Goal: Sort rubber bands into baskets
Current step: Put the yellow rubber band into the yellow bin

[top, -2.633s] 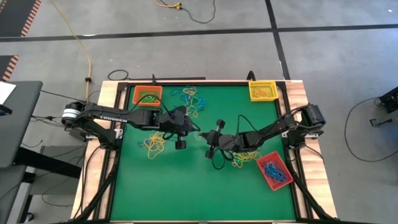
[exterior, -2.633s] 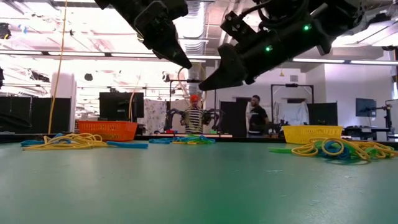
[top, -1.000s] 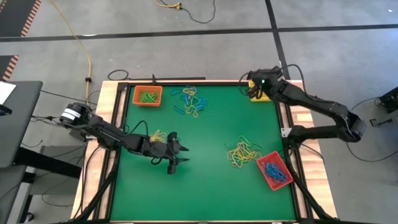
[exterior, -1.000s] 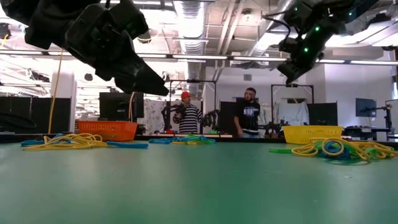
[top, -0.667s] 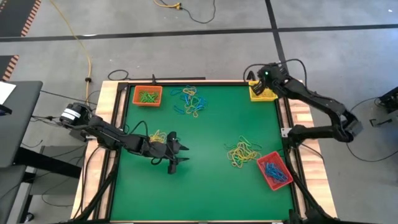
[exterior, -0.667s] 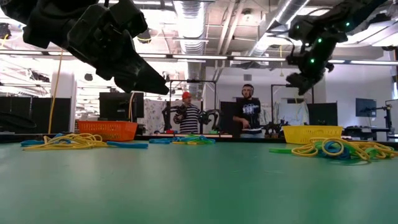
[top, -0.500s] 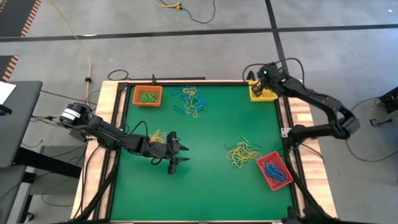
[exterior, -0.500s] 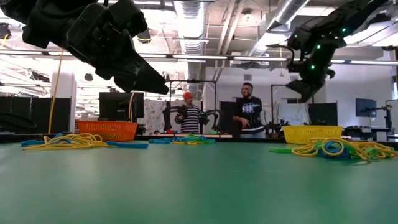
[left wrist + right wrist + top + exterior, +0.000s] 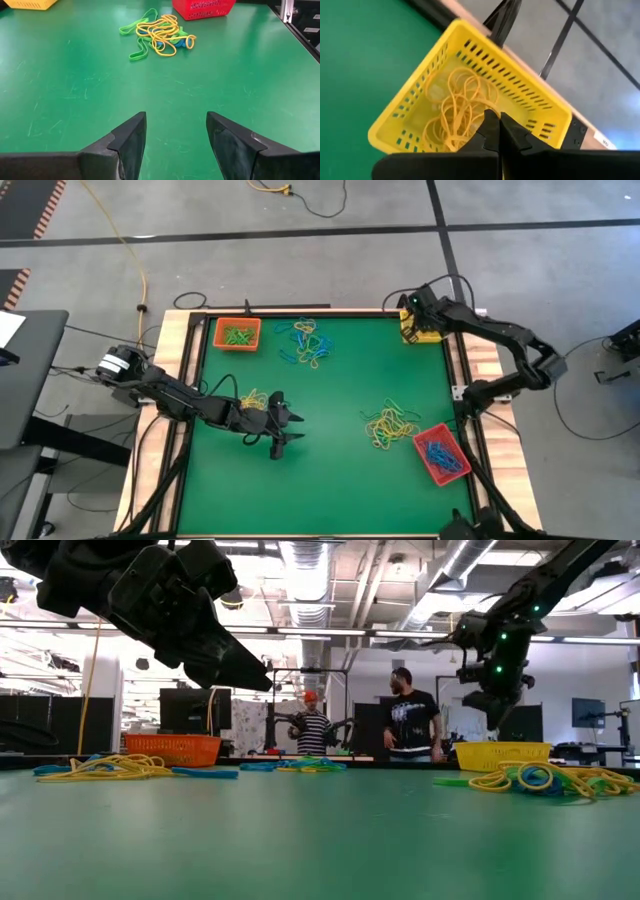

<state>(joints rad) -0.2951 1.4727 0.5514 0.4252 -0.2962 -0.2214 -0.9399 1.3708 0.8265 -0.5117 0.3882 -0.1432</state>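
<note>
Left tool (image 9: 175, 130) agape, right tool (image 9: 495, 131) pinched.

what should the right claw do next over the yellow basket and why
Probably open and let go. The right claw hangs shut directly above the yellow basket, which already holds yellow bands. A thin yellow strand seems to run up to its tips, though that is hard to confirm. Opening here should drop anything held into the basket.

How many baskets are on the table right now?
3: orange basket at the far left corner, yellow basket at the far right corner under the right gripper, red basket near right.
</note>
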